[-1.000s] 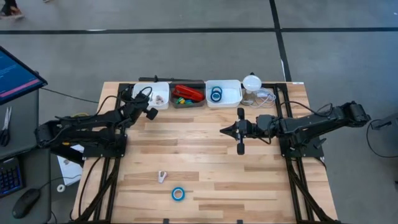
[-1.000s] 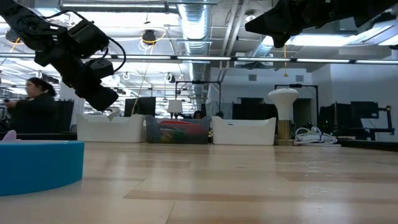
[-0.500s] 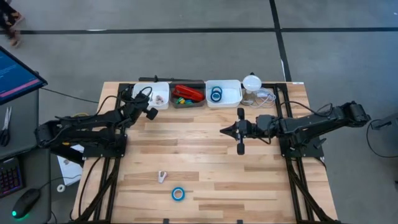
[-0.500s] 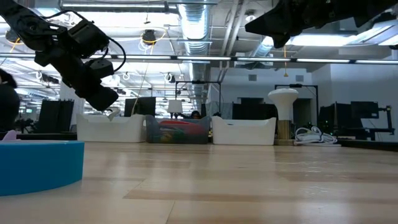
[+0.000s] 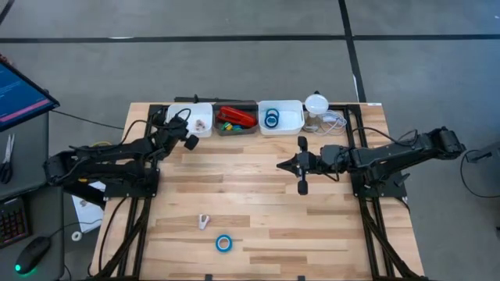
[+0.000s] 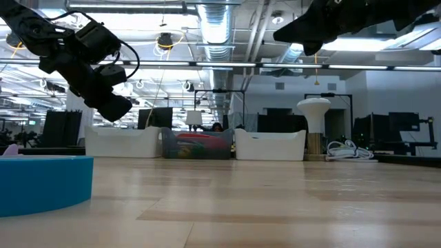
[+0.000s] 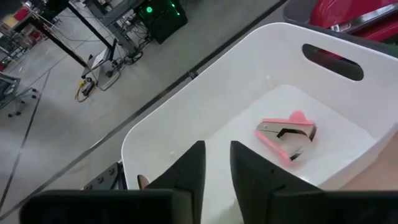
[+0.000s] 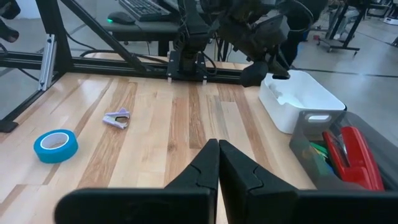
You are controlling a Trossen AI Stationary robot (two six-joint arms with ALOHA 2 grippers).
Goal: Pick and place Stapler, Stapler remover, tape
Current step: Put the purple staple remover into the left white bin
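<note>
The red stapler [image 5: 238,115] lies in the grey middle bin [image 5: 221,129] at the table's far edge. Blue tape rolls [image 5: 272,119] lie in the white bin [image 5: 293,117] to its right. One more blue tape roll [image 5: 224,243] [image 8: 56,144] lies flat near the table's near edge, beside a pale staple remover [image 5: 204,222] [image 8: 117,117]. A pink staple remover [image 7: 287,134] rests on the floor of the left white bin [image 7: 186,118]. My left gripper [image 5: 190,141] [image 7: 216,165] hovers over that bin, open by a narrow gap. My right gripper [image 5: 280,164] [image 8: 217,149] hangs shut over mid-table.
A white round lamp [image 5: 316,102] and a coil of cables [image 5: 333,121] sit at the far right corner. Black frame rails [image 5: 141,211] run along both table sides. Bare wood lies between the bins and the two loose items.
Neither arm nor any item on the table has moved. A person beyond the table's left side has passed out of the low view.
</note>
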